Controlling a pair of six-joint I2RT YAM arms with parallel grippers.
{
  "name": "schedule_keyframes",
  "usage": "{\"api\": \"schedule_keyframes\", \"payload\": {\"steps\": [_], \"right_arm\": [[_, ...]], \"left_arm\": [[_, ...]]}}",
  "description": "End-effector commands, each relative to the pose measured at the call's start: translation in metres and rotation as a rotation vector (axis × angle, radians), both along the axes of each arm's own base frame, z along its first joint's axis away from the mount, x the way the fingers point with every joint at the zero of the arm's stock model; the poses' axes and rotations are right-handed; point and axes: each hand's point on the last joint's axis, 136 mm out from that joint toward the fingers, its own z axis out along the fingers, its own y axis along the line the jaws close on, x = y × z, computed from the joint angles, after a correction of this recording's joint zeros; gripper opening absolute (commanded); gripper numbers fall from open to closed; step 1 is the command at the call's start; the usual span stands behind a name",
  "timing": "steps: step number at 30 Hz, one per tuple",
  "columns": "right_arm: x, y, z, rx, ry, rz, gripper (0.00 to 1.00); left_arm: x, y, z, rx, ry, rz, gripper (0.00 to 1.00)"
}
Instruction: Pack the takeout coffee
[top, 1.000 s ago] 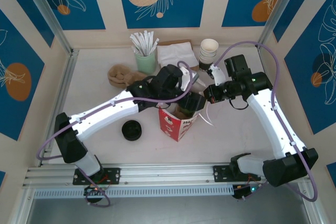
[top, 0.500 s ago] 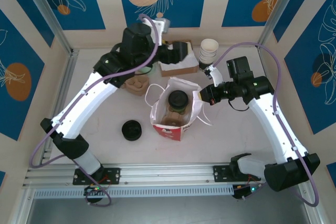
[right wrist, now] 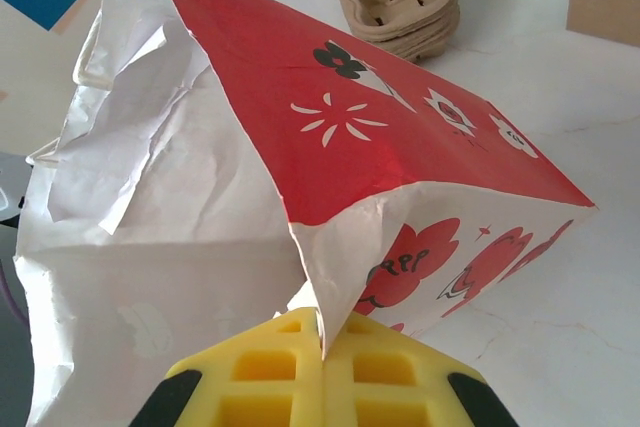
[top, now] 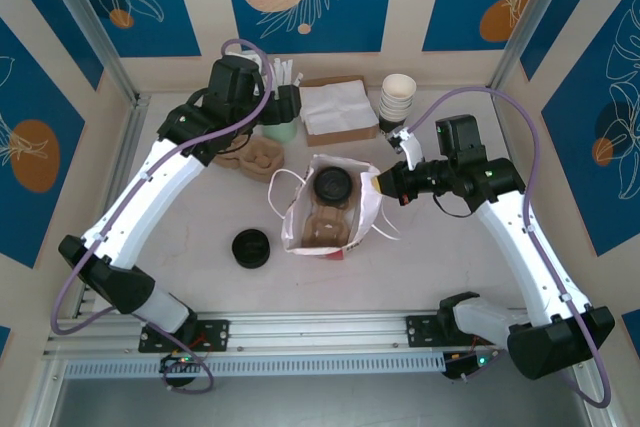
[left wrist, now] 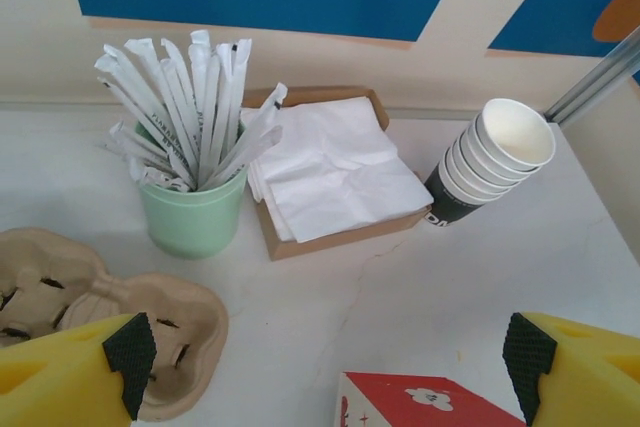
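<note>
From above, you are looking at the takeout coffee (top: 332, 186) already sitting inside the red bag (top: 294, 219), its black lid showing through the open mouth near the middle of the table (top: 185, 212). The right gripper (top: 384, 184) is pinching the bag's right rim, and the left gripper (top: 287, 105) is hanging well apart from the bag, up at the back. Through the left wrist camera, its yellow fingers (left wrist: 70, 382) are standing wide with nothing between them, facing the green straw cup (left wrist: 195, 217), the napkin tray (left wrist: 335, 172) and the stack of lidless cups (left wrist: 490, 162). Through the right wrist camera, the yellow pads (right wrist: 290, 377) are pressing together on a fold of the bag's paper edge. Judging by this, the packing is nearly done, so you are aiming for a clean release. Open the right fingers in place before lifting away, with no sideways tug, since a pull on that rim could tip the bag and the cup inside.
</note>
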Motion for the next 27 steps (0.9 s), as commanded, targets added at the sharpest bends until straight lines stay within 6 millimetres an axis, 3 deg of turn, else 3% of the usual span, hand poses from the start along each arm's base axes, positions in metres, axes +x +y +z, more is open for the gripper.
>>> {"api": "schedule_keyframes", "payload": {"steps": [1,10,20,27], "right_arm": [[0.000,0.008,0.005,0.033,-0.035,0.055,0.00],[0.019,0.020,0.002,0.057,0.036,0.092,0.02],[0.040,0.029,-0.015,0.038,0.029,0.125,0.05],[0.061,0.027,-0.019,0.026,-0.004,0.123,0.27]], "left_arm": [[0.002,0.010,0.000,-0.013,0.004,0.020,0.91],[0.024,0.028,-0.022,0.070,0.059,0.082,0.93],[0.046,0.058,-0.021,0.109,0.024,0.248,0.93],[0.054,0.061,-0.014,0.109,0.038,0.282,0.93]]}}
